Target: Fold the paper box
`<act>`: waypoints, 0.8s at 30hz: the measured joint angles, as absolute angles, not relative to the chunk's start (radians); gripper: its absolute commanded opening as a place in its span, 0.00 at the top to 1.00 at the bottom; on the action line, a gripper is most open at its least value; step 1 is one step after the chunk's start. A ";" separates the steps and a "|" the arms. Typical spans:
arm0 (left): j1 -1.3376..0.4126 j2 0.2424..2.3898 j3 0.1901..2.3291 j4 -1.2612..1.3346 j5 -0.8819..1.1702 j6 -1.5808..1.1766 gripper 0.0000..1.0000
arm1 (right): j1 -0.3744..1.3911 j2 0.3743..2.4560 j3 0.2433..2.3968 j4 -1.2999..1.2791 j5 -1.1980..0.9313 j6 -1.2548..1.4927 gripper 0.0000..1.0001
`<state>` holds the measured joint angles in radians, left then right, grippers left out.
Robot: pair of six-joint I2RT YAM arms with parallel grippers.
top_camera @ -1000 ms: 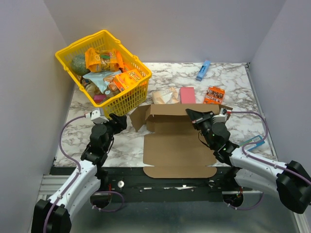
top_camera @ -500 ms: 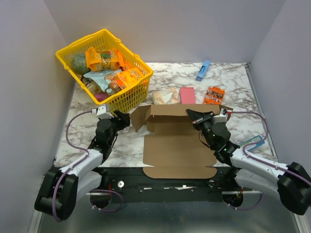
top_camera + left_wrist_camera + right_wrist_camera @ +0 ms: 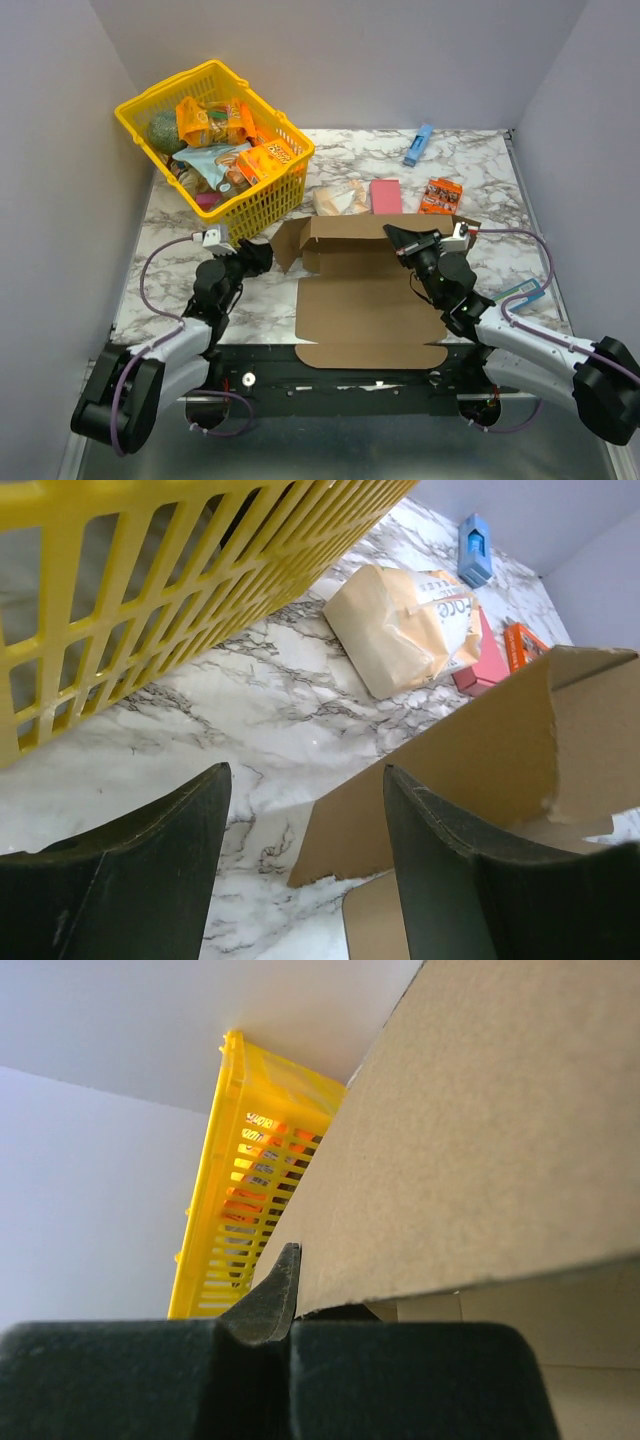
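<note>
The paper box (image 3: pixel 365 300) is a brown cardboard sheet lying flat in the middle of the table, with its back wall and left corner flap raised. My left gripper (image 3: pixel 262 252) is open just left of that corner flap. In the left wrist view the flap (image 3: pixel 470 770) stands in front of the open gripper (image 3: pixel 306 770), nearer the right finger, and nothing is between the fingers. My right gripper (image 3: pixel 395 235) is shut on the top edge of the back wall. In the right wrist view the cardboard panel (image 3: pixel 480 1140) runs into the closed gripper (image 3: pixel 300 1280) and hides one finger.
A yellow basket (image 3: pixel 215 150) of groceries stands at the back left, close to my left gripper. Behind the box lie a beige packet (image 3: pixel 340 198), a pink item (image 3: pixel 385 195) and an orange snack box (image 3: pixel 440 195). A blue item (image 3: pixel 418 145) lies farther back and a teal one (image 3: pixel 522 290) at the right.
My left arm has lowered and its gripper has moved right, closer to the box's left corner flap. The right gripper has stayed shut on the back wall.
</note>
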<state>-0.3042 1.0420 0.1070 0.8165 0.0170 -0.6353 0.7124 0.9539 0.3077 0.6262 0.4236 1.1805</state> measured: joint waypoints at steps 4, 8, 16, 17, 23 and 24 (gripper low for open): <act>-0.305 0.840 0.075 0.712 0.017 -0.639 0.29 | 0.712 0.949 0.308 0.621 0.423 1.177 0.99; -0.309 0.648 0.068 0.597 0.021 -0.627 0.29 | 0.712 0.949 0.308 0.618 0.423 1.177 1.00; -0.316 0.595 0.058 0.534 0.112 -0.586 0.30 | 0.712 0.951 0.308 0.619 0.421 1.177 1.00; -0.317 0.612 0.058 0.538 0.125 -0.582 0.30 | 0.712 0.951 0.308 0.619 0.421 1.177 1.00; -0.325 0.757 0.058 0.592 0.177 -0.557 0.31 | 0.712 0.951 0.308 0.619 0.420 1.177 0.99; -0.326 0.773 0.058 0.601 0.179 -0.553 0.32 | 0.712 0.951 0.308 0.619 0.420 1.177 0.99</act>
<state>-0.3260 0.7727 0.0582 0.6010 0.1787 -0.5533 0.7124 0.9508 0.3080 0.6186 0.4202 1.1770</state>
